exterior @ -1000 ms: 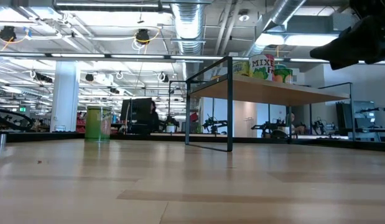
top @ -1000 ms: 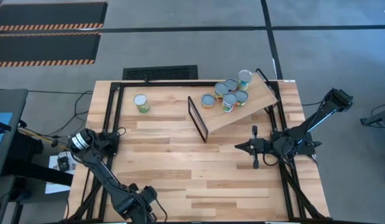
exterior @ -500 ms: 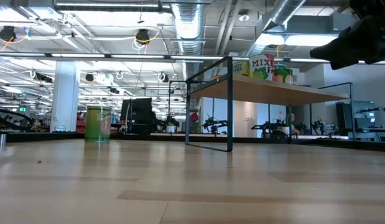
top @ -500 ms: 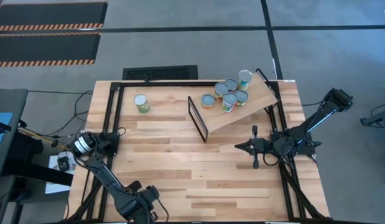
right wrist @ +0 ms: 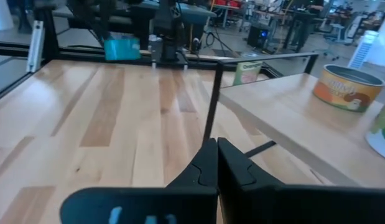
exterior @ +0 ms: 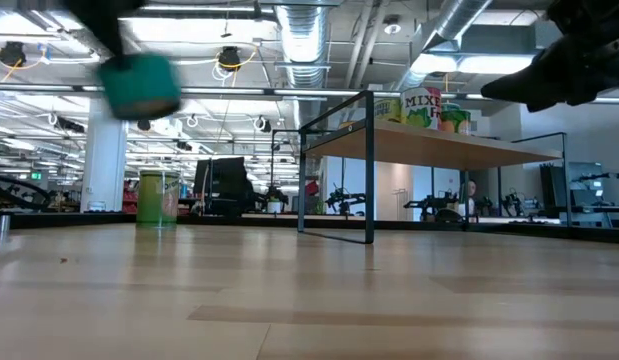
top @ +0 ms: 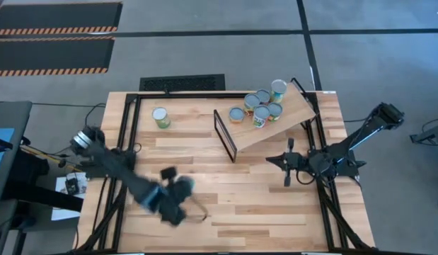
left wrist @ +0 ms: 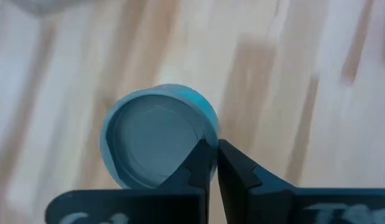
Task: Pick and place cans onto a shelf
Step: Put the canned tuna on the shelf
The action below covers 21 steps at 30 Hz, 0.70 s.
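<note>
The left gripper (left wrist: 216, 155) is closed, fingertips pressed together, above the near-left part of the bench (top: 233, 212). A teal can (left wrist: 155, 143) is held by the rim in its fingertips, off the bench. The right gripper (top: 287, 170) hangs closed and empty over the right side, near the shelf (top: 300, 113). Six cans (top: 260, 106) stand clustered on the shelf. A green can (top: 160, 117) stands alone at the far left of the bench.
</note>
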Each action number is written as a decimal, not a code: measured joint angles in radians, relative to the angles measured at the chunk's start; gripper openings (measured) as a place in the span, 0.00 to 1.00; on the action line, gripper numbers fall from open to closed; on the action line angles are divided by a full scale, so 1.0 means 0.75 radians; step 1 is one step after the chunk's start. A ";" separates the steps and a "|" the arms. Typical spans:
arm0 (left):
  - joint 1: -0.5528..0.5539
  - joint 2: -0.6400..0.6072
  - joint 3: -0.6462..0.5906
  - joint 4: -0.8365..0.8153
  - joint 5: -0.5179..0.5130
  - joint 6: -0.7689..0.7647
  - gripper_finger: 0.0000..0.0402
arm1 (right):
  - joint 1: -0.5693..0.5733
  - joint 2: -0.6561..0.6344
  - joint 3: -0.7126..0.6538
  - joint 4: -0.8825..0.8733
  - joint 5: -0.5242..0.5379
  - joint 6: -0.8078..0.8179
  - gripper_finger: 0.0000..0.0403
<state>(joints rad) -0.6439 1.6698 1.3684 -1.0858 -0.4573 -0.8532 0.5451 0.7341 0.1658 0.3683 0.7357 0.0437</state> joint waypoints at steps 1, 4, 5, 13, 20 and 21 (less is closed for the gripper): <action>0.055 -0.035 0.000 0.056 0.001 0.106 0.01 | -0.007 0.000 0.000 0.000 0.000 -0.003 0.03; 0.232 -0.129 0.007 0.246 0.087 0.437 0.00 | -0.017 0.000 0.000 -0.001 -0.001 -0.003 0.03; 0.291 -0.149 0.025 0.297 0.129 0.533 0.00 | -0.019 0.000 0.000 0.000 -0.001 -0.003 0.03; 0.705 -0.033 0.343 0.314 0.293 1.116 0.00 | -0.020 0.000 0.000 0.000 -0.003 0.002 0.03; 0.897 0.252 0.688 0.276 0.421 1.419 0.00 | -0.020 0.001 0.000 -0.011 -0.004 0.012 0.03; 0.908 0.292 0.732 0.278 0.421 1.445 0.00 | -0.020 0.001 0.000 -0.013 -0.004 0.015 0.03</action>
<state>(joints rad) 0.0373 1.8887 1.9175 -0.8770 -0.1415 0.2309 0.5301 0.7345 0.1658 0.3584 0.7329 0.0551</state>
